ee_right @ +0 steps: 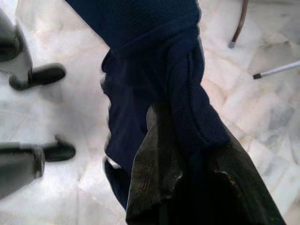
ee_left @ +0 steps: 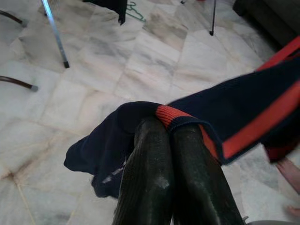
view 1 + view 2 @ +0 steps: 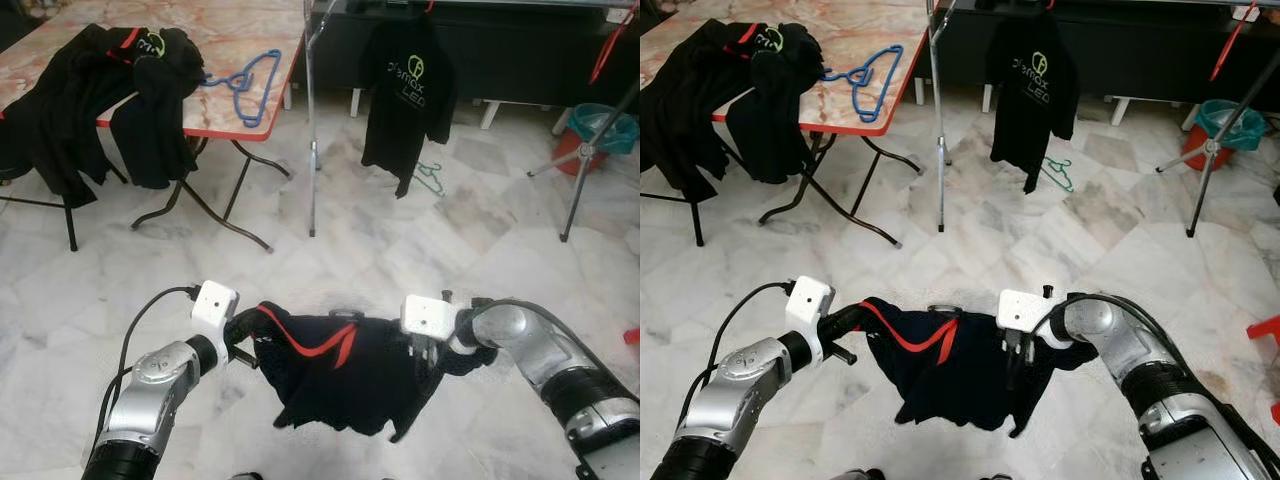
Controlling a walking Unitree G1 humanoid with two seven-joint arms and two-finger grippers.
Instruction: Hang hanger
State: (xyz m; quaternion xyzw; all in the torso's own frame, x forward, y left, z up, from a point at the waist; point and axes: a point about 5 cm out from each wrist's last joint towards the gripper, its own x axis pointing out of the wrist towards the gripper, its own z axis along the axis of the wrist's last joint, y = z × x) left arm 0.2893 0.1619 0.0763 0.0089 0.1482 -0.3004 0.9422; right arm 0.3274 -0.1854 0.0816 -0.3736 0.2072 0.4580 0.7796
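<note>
A dark navy shirt with red trim (image 3: 330, 370) hangs stretched between my two grippers, low over the marble floor. My left gripper (image 3: 240, 335) is shut on its red-edged collar, seen close in the left wrist view (image 2: 164, 126). My right gripper (image 3: 425, 360) is shut on the other side of the shirt, with cloth bunched between its fingers (image 1: 154, 159). A blue hanger (image 3: 245, 85) lies on the table (image 3: 230, 40) at the far left. A black printed shirt (image 3: 405, 90) hangs on the clothes rack ahead.
The rack's metal post (image 3: 310, 130) stands ahead. A pile of dark clothes (image 3: 110, 100) drapes over the table's near edge. A green hanger (image 3: 430, 178) lies on the floor under the hung shirt. A tripod (image 3: 590, 150) and teal-lined red bucket (image 3: 605, 125) stand at right.
</note>
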